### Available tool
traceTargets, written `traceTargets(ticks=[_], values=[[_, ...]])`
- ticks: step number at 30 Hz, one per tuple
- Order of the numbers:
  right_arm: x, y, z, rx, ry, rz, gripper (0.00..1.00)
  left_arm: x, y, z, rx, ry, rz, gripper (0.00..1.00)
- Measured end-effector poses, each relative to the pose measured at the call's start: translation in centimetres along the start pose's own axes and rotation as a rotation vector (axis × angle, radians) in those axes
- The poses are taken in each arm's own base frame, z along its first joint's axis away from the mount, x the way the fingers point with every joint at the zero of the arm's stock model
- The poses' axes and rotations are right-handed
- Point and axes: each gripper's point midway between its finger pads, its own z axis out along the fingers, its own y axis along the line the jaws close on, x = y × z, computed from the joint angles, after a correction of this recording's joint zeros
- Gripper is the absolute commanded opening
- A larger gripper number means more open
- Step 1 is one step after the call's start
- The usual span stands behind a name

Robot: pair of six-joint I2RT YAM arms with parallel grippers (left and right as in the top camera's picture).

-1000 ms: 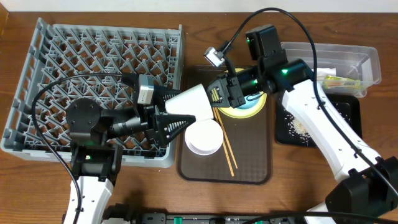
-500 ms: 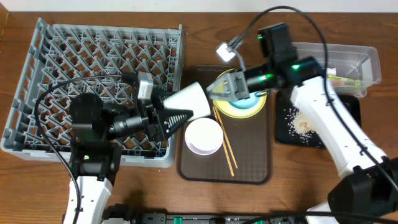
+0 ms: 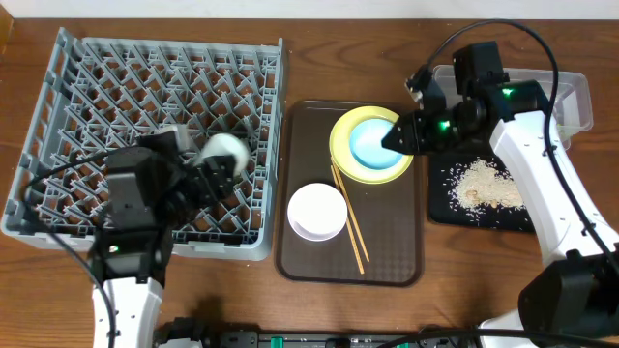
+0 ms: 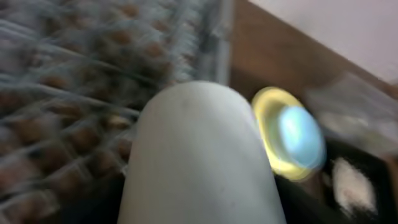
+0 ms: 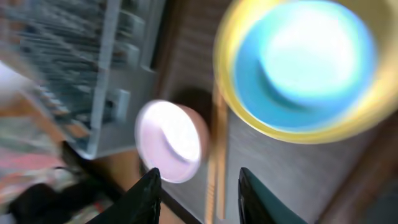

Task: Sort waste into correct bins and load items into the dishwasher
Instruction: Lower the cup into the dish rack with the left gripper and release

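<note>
My left gripper [image 3: 215, 166] is shut on the small white cup [image 3: 225, 153] and holds it over the right part of the grey dishwasher rack [image 3: 116, 77]. In the left wrist view the cup [image 4: 199, 155] fills the middle and hides the fingers. My right gripper [image 3: 397, 137] is open and empty, just over the right rim of the yellow plate [image 3: 340, 145], which carries the light-blue bowl [image 3: 372, 140]. Between the right gripper's [image 5: 199, 196] dark fingers [image 5: 148, 194] I see the white bowl [image 5: 171, 140] and chopsticks [image 5: 217, 168] below.
The white bowl [image 3: 317, 211] and chopsticks [image 3: 349, 220] lie on the dark-brown serving tray [image 3: 387, 251]. A black tray [image 3: 542, 179] with a heap of rice crumbs [image 3: 484, 184] sits at the right, the clear tub [image 3: 561, 92] behind it.
My right gripper opened and pulled back right, away from the cup. My left arm swung the cup from the serving tray's edge over to the rack.
</note>
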Motion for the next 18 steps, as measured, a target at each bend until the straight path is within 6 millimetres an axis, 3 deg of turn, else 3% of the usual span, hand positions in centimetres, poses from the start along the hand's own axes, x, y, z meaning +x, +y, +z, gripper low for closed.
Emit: traceTargets(ticks=[5, 9, 14, 18], values=[[0.8, -1.8, -1.9, 0.162, -0.014, -0.047, 0.42, -0.8, 3.0, -2.9, -0.201, 0.002, -0.051, 0.55], [0.5, -1.5, -5.3, 0.252, -0.111, -0.102, 0.43, -0.6, 4.9, -3.7, -0.292, 0.022, -0.088, 0.55], [0.2, -0.9, -8.4, 0.292, -0.201, -0.131, 0.43, 0.3, 7.0, -2.0, -0.36, 0.109, -0.123, 0.55], [0.4, -1.0, -8.4, 0.302, -0.192, -0.125, 0.43, 1.6, 8.4, -0.1, -0.396, 0.205, -0.151, 0.56]])
